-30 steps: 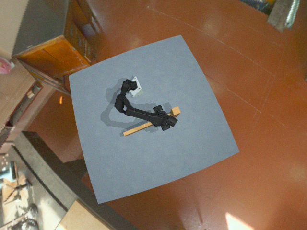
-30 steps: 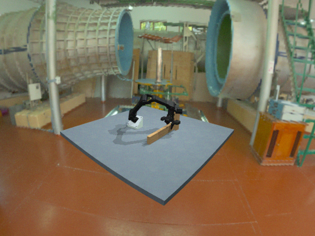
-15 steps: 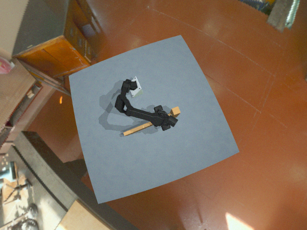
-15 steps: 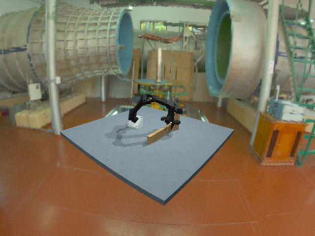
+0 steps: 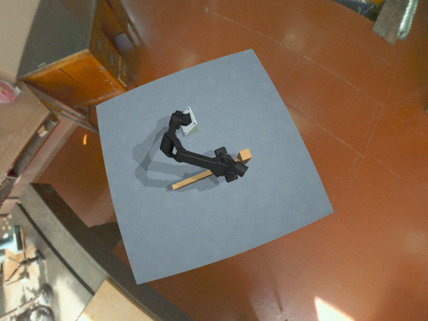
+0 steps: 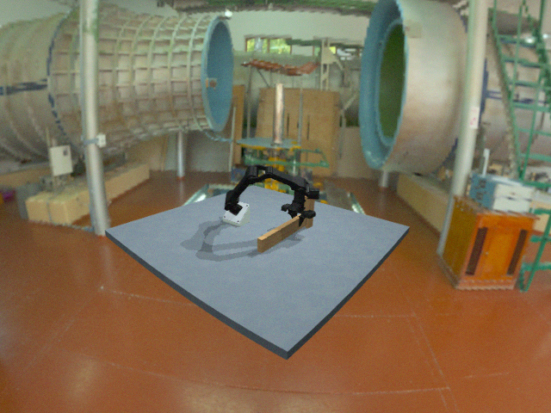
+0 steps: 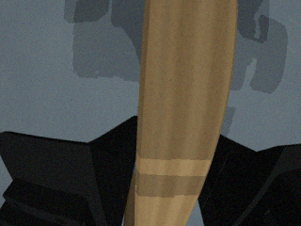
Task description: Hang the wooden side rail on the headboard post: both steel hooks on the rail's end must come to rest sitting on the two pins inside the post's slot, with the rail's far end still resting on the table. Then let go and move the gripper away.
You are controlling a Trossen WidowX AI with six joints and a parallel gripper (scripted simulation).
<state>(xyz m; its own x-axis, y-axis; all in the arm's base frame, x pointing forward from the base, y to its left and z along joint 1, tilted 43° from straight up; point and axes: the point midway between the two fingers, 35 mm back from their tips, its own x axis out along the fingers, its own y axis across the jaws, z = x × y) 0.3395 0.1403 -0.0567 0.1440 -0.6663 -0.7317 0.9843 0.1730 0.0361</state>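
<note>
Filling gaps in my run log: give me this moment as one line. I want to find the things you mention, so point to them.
black end effector (image 5: 226, 166) (image 6: 300, 218): closed on long tan wooden rail (image 5: 191, 180) (image 6: 278, 234) (image 7: 185, 94) | rail: near tan block-topped post (image 5: 245, 156) (image 6: 309, 205) | hooks on pins: cannot tell

Sunlit floor glare – soft shadows on 1 table (image 5: 221, 221) (image 6: 284, 306).

Right-hand pillar (image 6: 458, 160): a small pale sign (image 6: 474, 117) with reddish marks, too blurred to read.
Blue box (image 6: 480, 191) on the orange wooden cabinet (image 6: 500, 244): pale marks on its side, unreadable.
Blue rim of the ribbed tunnel (image 6: 207, 104): a small label (image 6: 211, 83) with a reddish patch, illegible.
Readable words or numbers: none.
</note>
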